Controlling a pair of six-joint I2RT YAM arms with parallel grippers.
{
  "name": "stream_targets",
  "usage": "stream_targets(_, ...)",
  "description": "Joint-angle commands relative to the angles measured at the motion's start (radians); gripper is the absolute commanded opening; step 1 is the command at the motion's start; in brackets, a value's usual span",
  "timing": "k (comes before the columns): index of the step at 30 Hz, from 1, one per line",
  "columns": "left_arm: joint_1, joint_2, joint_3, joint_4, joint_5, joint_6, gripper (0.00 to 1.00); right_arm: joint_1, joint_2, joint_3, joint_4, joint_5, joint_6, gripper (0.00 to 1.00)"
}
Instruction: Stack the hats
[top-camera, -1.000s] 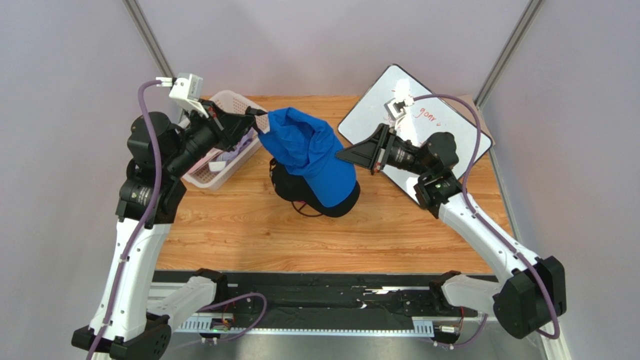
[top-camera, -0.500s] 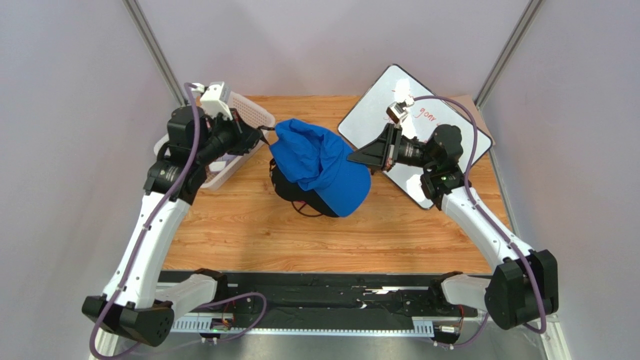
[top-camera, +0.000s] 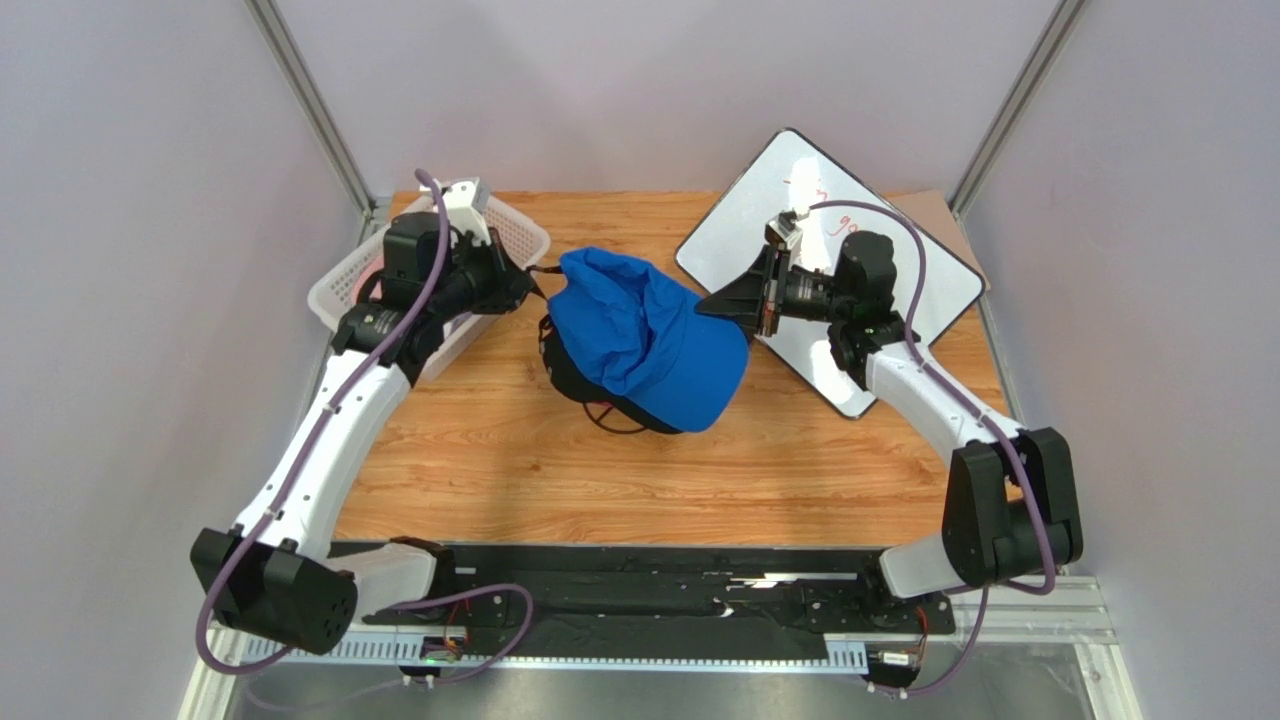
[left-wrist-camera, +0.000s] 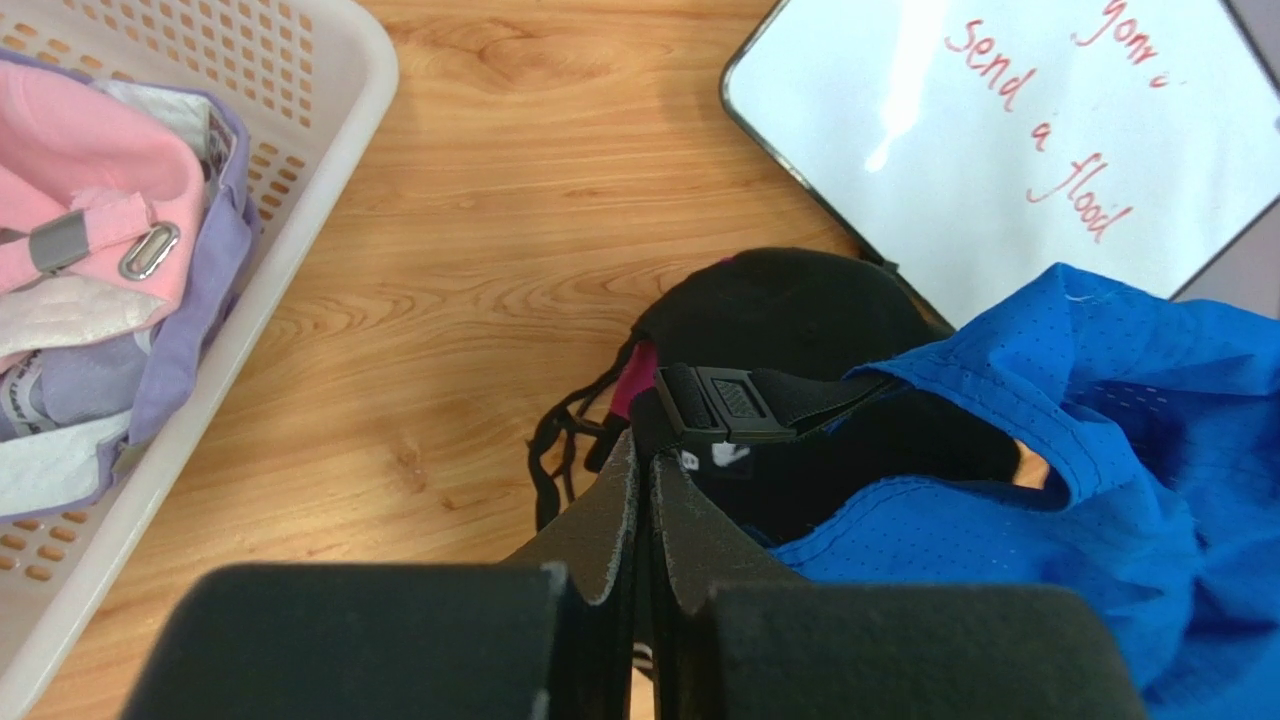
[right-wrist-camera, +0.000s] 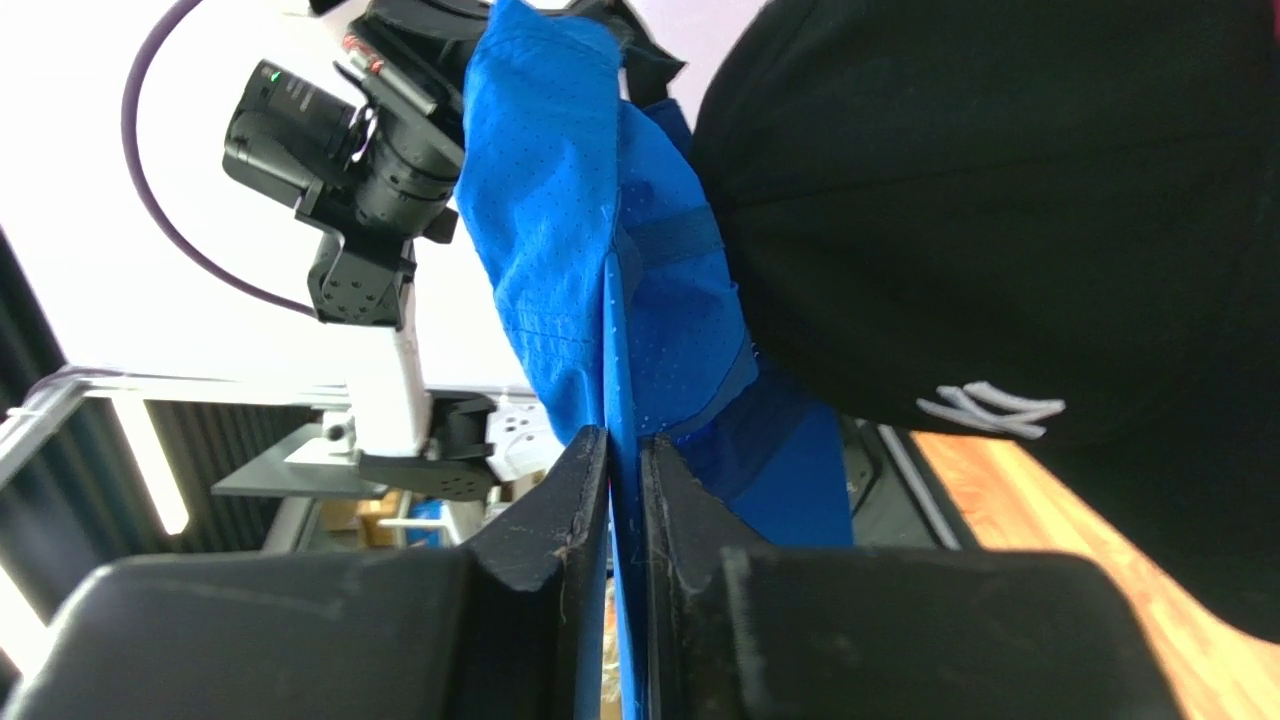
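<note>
A royal blue hat drapes over a black hat at the table's middle, its brim pointing front right. My left gripper is shut on the blue hat's black back strap, just left of the pile. In the left wrist view, a strip of magenta hat peeks from under the black hat. My right gripper pinches the blue hat's edge from the right, with thin fabric between nearly closed jaws. The black hat's white mark faces that camera. Pink and lavender hats lie in the basket.
A white mesh basket stands at the back left, under my left arm. A whiteboard with red writing lies at the back right, beneath my right arm. Black wire loops stick out below the pile.
Both grippers have carried the blue hat right and down, so it settles over the black hat. The left arm swung in from the basket; the right wrist drew back slightly.
</note>
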Motion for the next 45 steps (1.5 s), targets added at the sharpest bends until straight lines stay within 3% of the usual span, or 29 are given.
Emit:
stream_targets(1, 0.005, 0.066, -0.019, 0.079, -0.042, 0.018, 0.00, -0.012, 0.013, 0.102, -0.112, 0.032, -0.140, 0.17)
stream_targets(15, 0.005, 0.157, -0.067, 0.119, -0.066, 0.029, 0.00, -0.049, 0.150, 0.125, -0.155, 0.055, -0.266, 0.24)
stream_targets(17, 0.005, 0.177, -0.078, 0.122, -0.065, 0.032, 0.00, -0.051, 0.139, 0.099, -0.125, 0.057, -0.276, 0.34)
stream_targets(18, 0.005, 0.180, -0.084, 0.126, -0.069, 0.030, 0.00, -0.049, 0.127, 0.090, -0.119, 0.057, -0.280, 0.48)
stream_targets(20, 0.005, 0.175, -0.102, 0.137, -0.073, 0.030, 0.00, -0.051, 0.113, 0.067, -0.088, 0.058, -0.279, 0.64)
stream_targets(21, 0.005, 0.171, -0.110, 0.145, -0.070, 0.027, 0.00, -0.052, 0.098, 0.046, -0.085, 0.063, -0.276, 0.79)
stream_targets(24, 0.005, 0.157, -0.127, 0.160, -0.062, 0.021, 0.00, -0.064, 0.060, -0.009, -0.080, 0.095, -0.279, 0.91)
stream_targets(31, 0.005, 0.189, -0.127, 0.159, -0.050, 0.019, 0.00, -0.071, -0.068, -0.236, -0.017, 0.188, -0.309, 0.93)
stream_targets(37, 0.005, 0.189, -0.124, 0.160, -0.046, 0.019, 0.00, 0.006, -0.209, -0.379, 0.043, 0.265, -0.354, 0.92)
stream_targets(39, 0.005, 0.184, -0.121, 0.159, -0.049, 0.021, 0.00, 0.017, -0.206, -0.398, 0.039, 0.297, -0.357, 0.91)
stream_targets(45, 0.005, 0.180, -0.114, 0.153, -0.047, 0.024, 0.00, 0.031, -0.073, -0.425, 0.245, 0.277, -0.276, 0.88)
